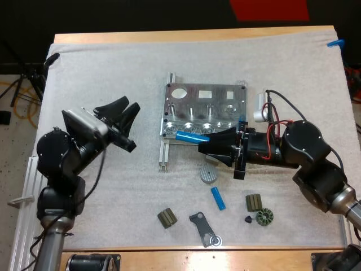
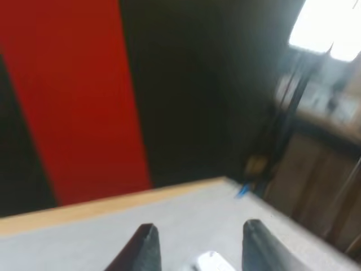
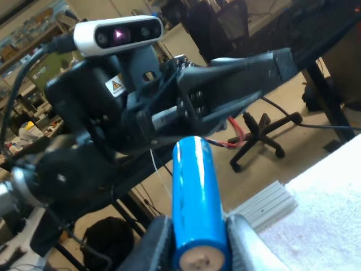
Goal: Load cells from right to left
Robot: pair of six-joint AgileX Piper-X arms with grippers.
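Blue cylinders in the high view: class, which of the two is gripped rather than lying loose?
The blue cylinder high above the near edge of the metal fixture, clamped in the right gripper. The other cylinder lies loose on the mat.

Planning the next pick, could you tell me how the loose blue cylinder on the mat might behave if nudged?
The blue cylinder lies on its round side, so it would likely roll. Its smooth-looking surface may slip when gripped.

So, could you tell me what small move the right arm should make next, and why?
Probably tip the blue cell upright over the rightmost front hole of the metal fixture. The right jaws are shut on it, and it is held level high above the fixture, not yet in any hole.
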